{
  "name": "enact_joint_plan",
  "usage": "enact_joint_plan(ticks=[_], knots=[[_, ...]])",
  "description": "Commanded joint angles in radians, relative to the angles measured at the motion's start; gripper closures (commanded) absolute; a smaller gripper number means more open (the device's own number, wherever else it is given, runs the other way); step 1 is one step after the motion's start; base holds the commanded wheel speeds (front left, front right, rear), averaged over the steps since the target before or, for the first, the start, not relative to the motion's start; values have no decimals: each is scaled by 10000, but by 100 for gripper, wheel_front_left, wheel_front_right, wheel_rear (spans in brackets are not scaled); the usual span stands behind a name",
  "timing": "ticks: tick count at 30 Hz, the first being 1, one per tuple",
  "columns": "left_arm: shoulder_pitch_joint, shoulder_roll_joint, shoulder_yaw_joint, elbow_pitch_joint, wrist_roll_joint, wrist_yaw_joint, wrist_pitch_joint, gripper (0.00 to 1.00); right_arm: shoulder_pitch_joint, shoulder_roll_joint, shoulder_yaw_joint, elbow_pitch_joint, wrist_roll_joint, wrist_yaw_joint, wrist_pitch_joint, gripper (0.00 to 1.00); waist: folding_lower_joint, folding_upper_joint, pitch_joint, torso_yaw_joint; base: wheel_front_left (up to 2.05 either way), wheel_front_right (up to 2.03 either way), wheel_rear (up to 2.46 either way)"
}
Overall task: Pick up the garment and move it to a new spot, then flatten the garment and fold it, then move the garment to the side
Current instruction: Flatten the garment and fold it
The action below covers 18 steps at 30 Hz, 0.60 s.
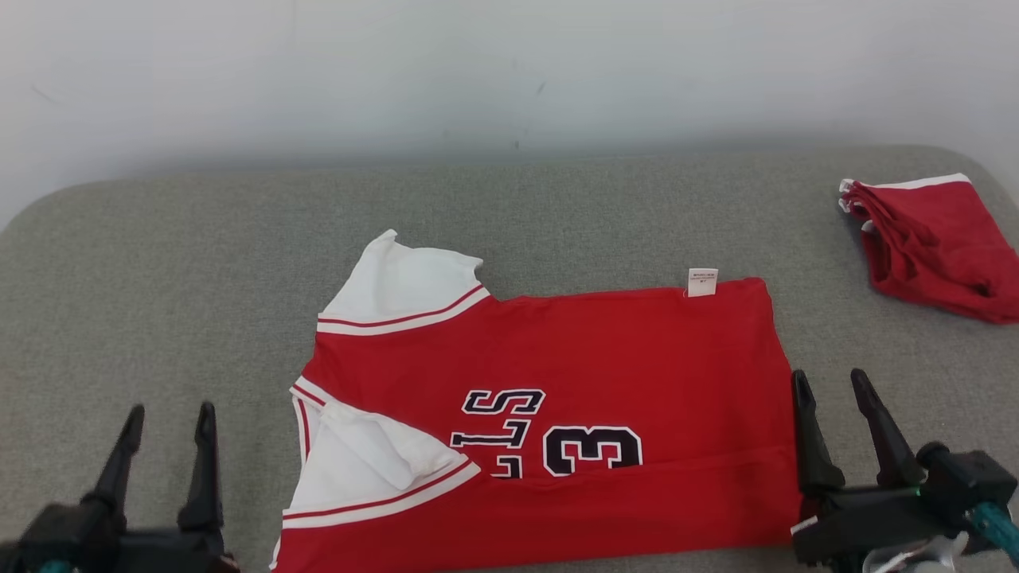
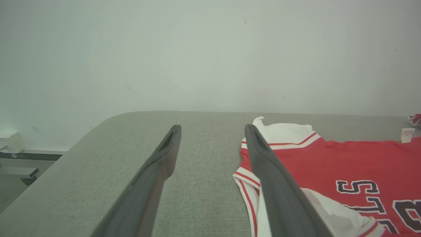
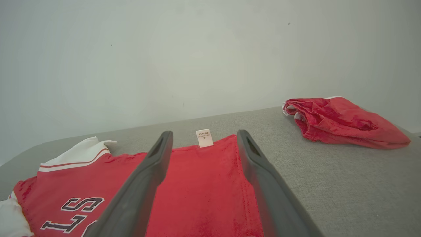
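Garment [image 1: 605, 350] flat, grey cushion [image 1: 199, 263] | white wall [image 1: 478, 72] | left hand [image 1: 171, 409], right hand [image 1: 829, 374] spread

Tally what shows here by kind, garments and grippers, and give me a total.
Garments: 2 (red-and-white jersey spread out in the middle; bunched red garment at the far right)
Grippers: 2 (left gripper and right gripper, both open and holding nothing)
Total: 4
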Motion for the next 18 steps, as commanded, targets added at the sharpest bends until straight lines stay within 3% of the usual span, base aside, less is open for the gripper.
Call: enact_joint_plan(ticks=[1, 10, 18], knots=[[-339, 139, -28, 1, 3, -74, 54, 0, -195, -108, 3, 90, 15, -22, 19, 0, -1, 0, 181, -92, 0, 0, 0], [-3772, 1509, -937, 703, -734, -477, 1536, 0, -2952, -785, 528, 1579, 351, -23, 1169, 0, -1, 0, 1399, -513, 0, 0, 0], [-6987, 2865, -3021, 1804, -2369, -471, 3086, 0, -5660, -1247, 1388, 3287, 718, -22, 2265, 0, -1, 0, 2703, -1079, 0, 0, 0]])
